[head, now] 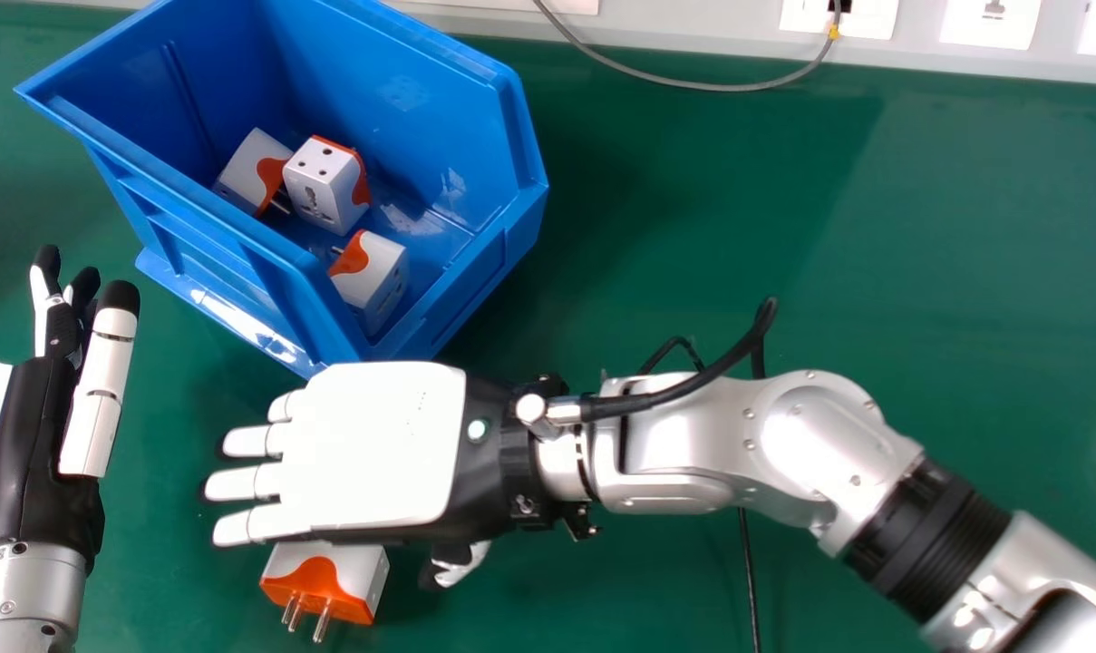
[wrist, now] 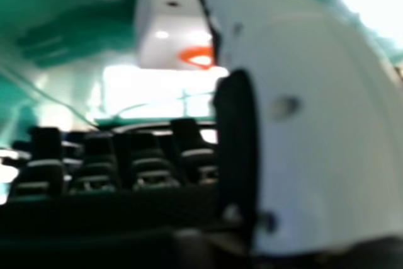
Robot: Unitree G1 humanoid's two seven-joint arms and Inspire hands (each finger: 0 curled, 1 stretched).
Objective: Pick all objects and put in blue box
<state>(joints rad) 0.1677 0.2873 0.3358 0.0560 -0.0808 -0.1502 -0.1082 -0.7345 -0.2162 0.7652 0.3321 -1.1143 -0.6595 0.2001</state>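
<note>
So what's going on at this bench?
A humanoid robot is loading white-and-orange plug adapters into a blue plastic box. Three lie inside; a fourth adapter is on the green tabletop, prongs toward the head view's bottom edge. The robot's right hand, open, is at that one, partly covering it, not gripping it. The left hand is open at the head view's left edge, holding nothing.

Green table [head: 874,227]; grey cable [head: 738,88] looping over far edge; white sockets [head: 992,23].
</note>
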